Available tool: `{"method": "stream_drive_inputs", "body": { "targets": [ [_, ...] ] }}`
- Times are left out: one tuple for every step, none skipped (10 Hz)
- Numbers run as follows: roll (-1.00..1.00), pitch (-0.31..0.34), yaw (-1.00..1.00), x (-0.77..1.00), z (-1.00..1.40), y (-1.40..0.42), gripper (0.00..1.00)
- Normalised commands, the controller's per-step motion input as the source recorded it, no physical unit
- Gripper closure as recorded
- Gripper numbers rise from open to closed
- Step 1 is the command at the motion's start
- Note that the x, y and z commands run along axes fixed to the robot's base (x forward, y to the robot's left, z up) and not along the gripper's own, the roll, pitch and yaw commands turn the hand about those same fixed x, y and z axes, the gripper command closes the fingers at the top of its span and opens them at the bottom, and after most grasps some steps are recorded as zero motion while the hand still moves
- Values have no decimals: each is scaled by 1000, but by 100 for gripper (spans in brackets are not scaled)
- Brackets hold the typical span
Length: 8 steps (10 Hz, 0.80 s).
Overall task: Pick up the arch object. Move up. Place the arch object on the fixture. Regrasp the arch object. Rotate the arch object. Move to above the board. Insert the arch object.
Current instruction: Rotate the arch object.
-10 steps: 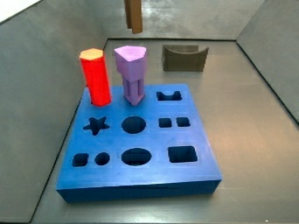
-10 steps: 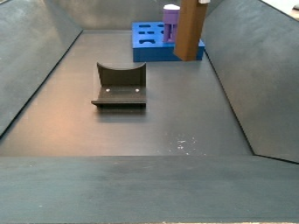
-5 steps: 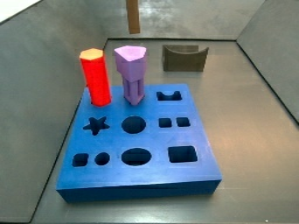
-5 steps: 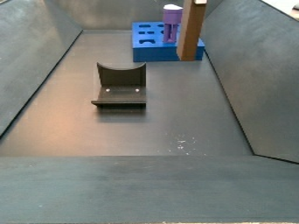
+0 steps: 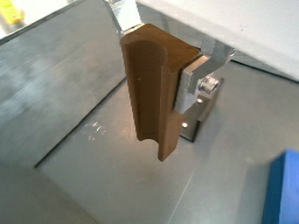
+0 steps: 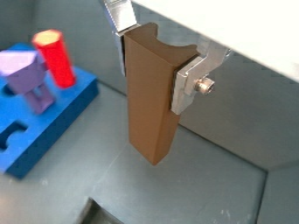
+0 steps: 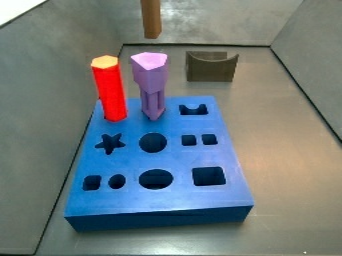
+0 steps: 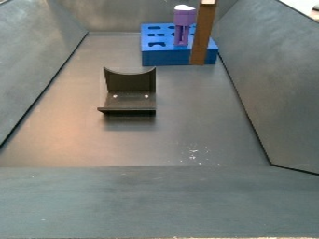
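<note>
The arch object (image 5: 152,92), a long brown column with a notched end, hangs upright, clamped between the silver fingers (image 5: 197,80) in both wrist views. My gripper (image 5: 158,48) is shut on its upper end (image 6: 156,48). In a side view only the column's lower end (image 7: 151,14) shows at the frame's top, above the floor behind the board (image 7: 174,160). From the opposite side it (image 8: 203,33) stands before the board's (image 8: 156,51) right edge. The board's arch-shaped hole (image 7: 195,108) is open. The fixture (image 7: 211,66) (image 8: 129,93) stands bare on the floor.
A red peg (image 7: 108,88) (image 6: 52,57) and a purple peg (image 7: 150,85) (image 6: 26,74) stand upright in the board's rear holes. Grey sloping walls enclose the floor. A blue board corner (image 5: 286,188) shows beside the hanging column.
The held arch object has turned in one side view and looks narrower in the other. Board, pegs and fixture have not moved.
</note>
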Motion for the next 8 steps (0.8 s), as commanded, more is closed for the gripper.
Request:
{"method": "stream_drive_inputs", "body": {
  "targets": [
    [-62,12,-1000,-34,27,12,100],
    [-72,13,-1000,-34,27,12,100],
    [-80,15,-1000,-34,27,12,100],
    [-95,17,-1000,-33,28,12,100],
    [-111,20,-1000,-33,28,12,100],
    [-125,22,-1000,-32,28,12,100],
    [-46,8,-1000,0,0,0,100],
    [-48,8,-1000,0,0,0,100]
  ]
}}
